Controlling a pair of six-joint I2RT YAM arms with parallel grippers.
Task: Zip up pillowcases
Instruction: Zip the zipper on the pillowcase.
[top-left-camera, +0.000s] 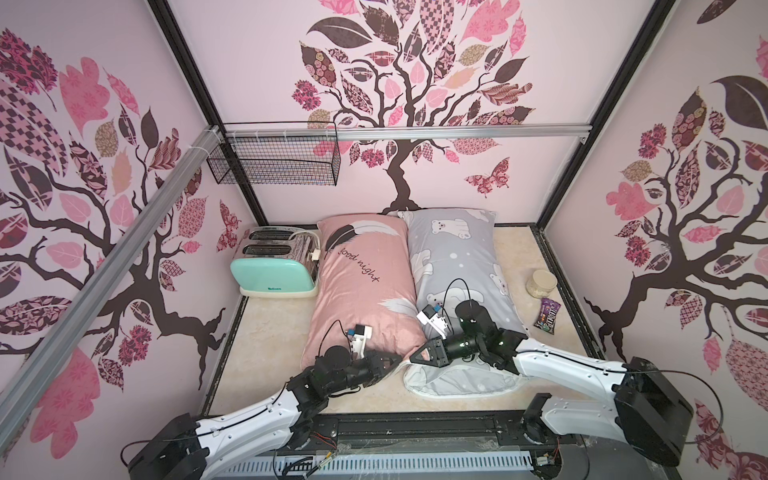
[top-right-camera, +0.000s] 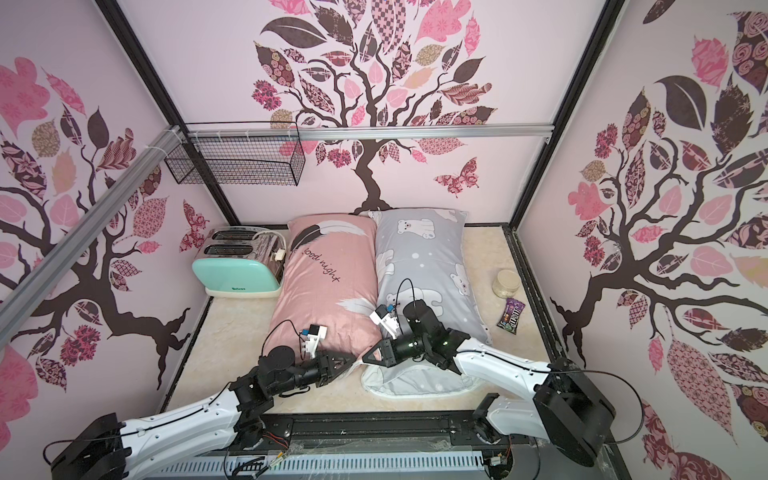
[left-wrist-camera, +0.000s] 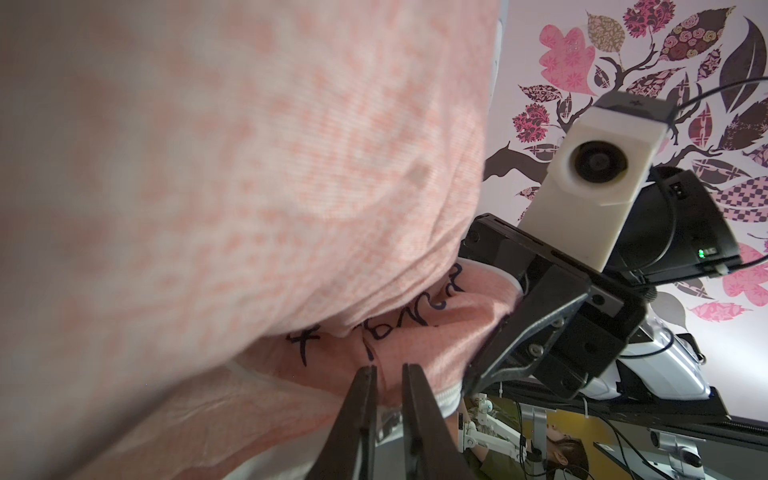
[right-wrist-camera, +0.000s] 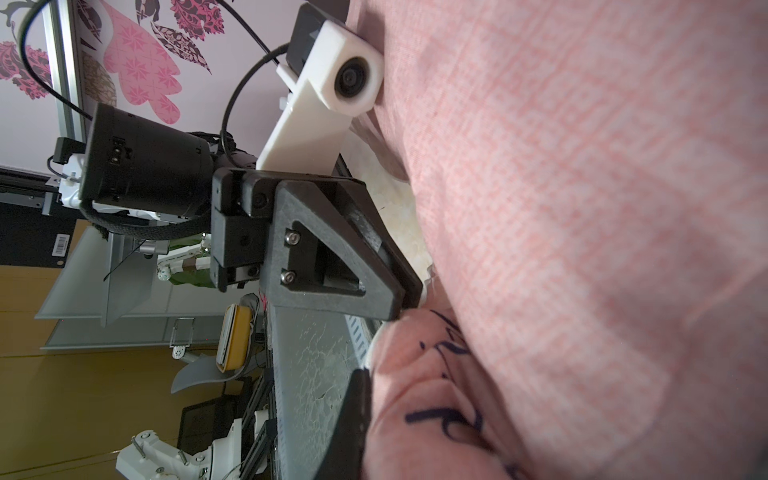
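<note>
The table (top-left-camera: 270, 332) carries both cases side by side, touching along their length, their long sides running away from the arms. The pink case (top-left-camera: 357, 282) lies just beside the toaster (top-left-camera: 274, 274); the grey case (top-left-camera: 457, 257) lies on its far side. Both look stuffed, soft and light; I judge the cloth will bunch and slip rather than resist, so the hold belongs on the hem beside the zip, one claw anchoring, one drawing. Pink bears feathers and "good night" script; grey bears white bears, and its near mouth gapes on white lining. The right gripper (top-left-camera: 413, 357), at the pink case's near corner, is pressed together on a bunch of pink cloth. The left gripper (left-wrist-camera: 388, 372), nearly tip to tip with it, stands at a slit on the same hem; whether cloth sits inside I cannot tell. White zip tape (left-wrist-camera: 451, 395) runs just beside both tips; the pull is hidden.
</note>
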